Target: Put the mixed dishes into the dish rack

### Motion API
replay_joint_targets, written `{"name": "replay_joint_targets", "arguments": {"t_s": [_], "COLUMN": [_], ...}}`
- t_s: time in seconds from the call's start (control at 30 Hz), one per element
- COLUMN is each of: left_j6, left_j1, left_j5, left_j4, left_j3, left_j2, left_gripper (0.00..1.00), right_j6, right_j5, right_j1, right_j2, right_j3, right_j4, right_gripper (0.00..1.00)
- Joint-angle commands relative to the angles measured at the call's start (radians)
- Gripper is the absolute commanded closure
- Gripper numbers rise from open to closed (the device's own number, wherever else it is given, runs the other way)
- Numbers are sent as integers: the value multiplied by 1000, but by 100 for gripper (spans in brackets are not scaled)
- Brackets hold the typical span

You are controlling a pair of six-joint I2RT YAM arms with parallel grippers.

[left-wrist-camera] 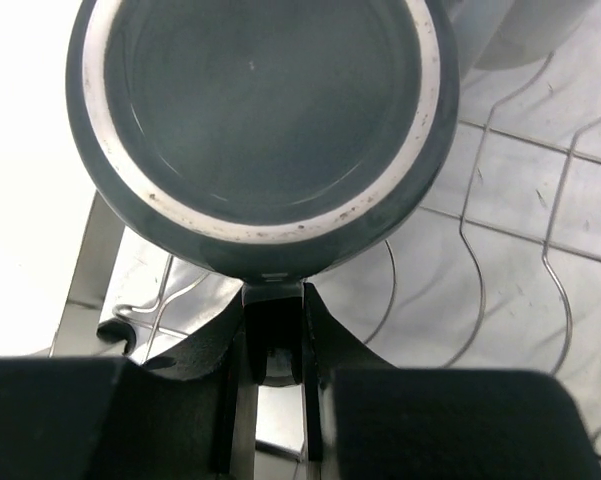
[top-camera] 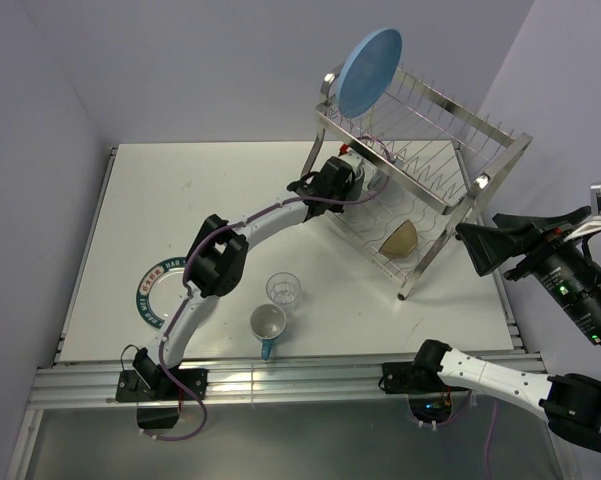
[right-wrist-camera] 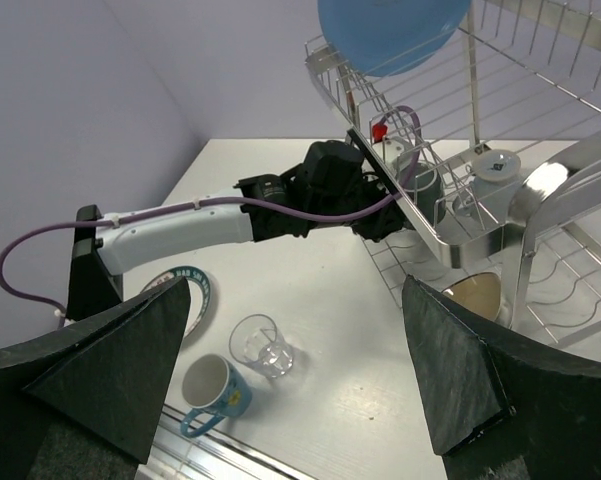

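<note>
The left gripper [left-wrist-camera: 275, 300] is seen clamped, its jaws drawn nearly together, on a narrow dark part at the edge of the dark mug [left-wrist-camera: 260, 130]. It looks like the handle, though this cannot be told for certain. The mug is held straight ahead of the fingers. Its underside, with a pale unglazed ring, is turned toward the wrist camera. Gripper and mug are found inside the dish rack [top-camera: 450, 110], under the upper tier and above the curved wires of the lower one. Whether the mug touches the wires cannot be told.

Just beyond the mug, to its right, a pale cup [right-wrist-camera: 495, 165] is seen. Lower and further to the right of the gripper, a bowl [top-camera: 400, 237] with a tan inside lies tilted on the lower tier. High above the gripper, the light-blue plate [top-camera: 370, 70] stands on edge at the left end of the upper tier.

Back along the left arm, on the table [top-camera: 130, 200], the clear glass [top-camera: 283, 290] stands upright with the white-and-blue mug [top-camera: 268, 325] just beside it, nearer the arm's base. The lettered plate [top-camera: 155, 290] lies flat, partly hidden under the arm.

The right gripper [right-wrist-camera: 295, 290] is held well apart from the rack, off the table's right edge. Its jaws are spread wide with nothing between them.
</note>
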Motion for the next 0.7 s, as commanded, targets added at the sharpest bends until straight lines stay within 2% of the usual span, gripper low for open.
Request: {"name": "replay_joint_targets", "arguments": {"t_s": [0.0,0.07,0.1,0.17,0.2,0.23,0.43,0.67], "left_j6": [23,25,20,17,14,12,2,-21], "left_j1": [-5,-4,-5,-5,-5,-5,-16,-37], "left_j5": [-45,-48,-51,-64,-68,-74,-113,-145], "left_j4": [78,86,86,86,84,81,98,113], "left_j3": [93,93,91,79,75,68,3,-97], "left_j2": [11,7,4,-1,-5,-9,-58,-117], "left_gripper": [100,91,78,62,49,45,27,25], "right_j6": [-14,-14,-16,-19,-22,-23,-37,-42], "right_j5": [-17,-22,-22,-22,-21,-19,-16,-5], "right_j1": [-6,-6,-6,-6,-6,-6,-6,-6], "right_j2": [22,23,19,15,9,8,-5,-15], "right_j3": [-2,-8,-10,-22,-23,-27,-48,-59], "right_j4": [18,21,21,31,34,38,55,64], "right_gripper": [7,7,7,7,7,7,6,6]}}
